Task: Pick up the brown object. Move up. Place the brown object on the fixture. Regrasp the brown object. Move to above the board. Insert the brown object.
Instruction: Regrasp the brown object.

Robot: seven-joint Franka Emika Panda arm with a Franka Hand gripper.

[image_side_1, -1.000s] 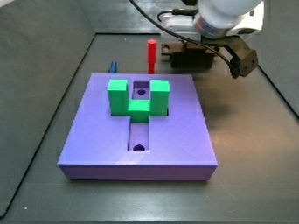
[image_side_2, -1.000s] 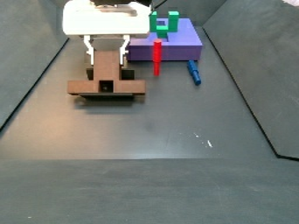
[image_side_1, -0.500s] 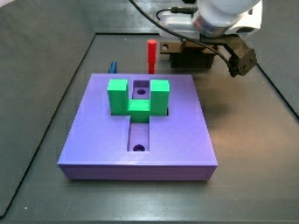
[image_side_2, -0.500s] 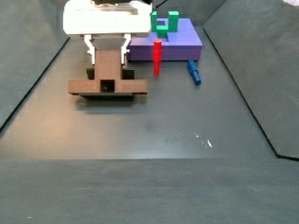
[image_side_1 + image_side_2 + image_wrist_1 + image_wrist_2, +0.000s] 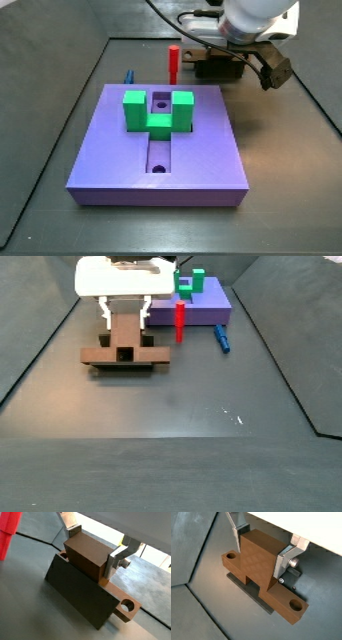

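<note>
The gripper (image 5: 261, 553) hangs low over the fixture at the far side of the desk, behind the board. In both wrist views its flat silver fingers (image 5: 123, 554) flank the raised middle block of the brown wooden T-shaped bar with a round hole at each end, the brown object (image 5: 261, 572). The plates look pressed against the block's sides, so I judge the gripper clenched on it, though the contact itself is partly hidden.

The brown object rests across the small dark olive-black block, the fixture (image 5: 80, 594), its holed ends overhanging on either side. In a side view the same stack shows on the dark desk (image 5: 187, 426) just near of the large flat lavender slab with a long slot, the board (image 5: 160, 150), which carries a green U-shaped block (image 5: 158, 110). A red upright peg (image 5: 174, 60) stands beside the fixture.

The likely trouble is in the regrasp: an off-centre grip would let the bar tilt when lifted and jam at the slot. Swinging towards the board could also clip the red peg.
</note>
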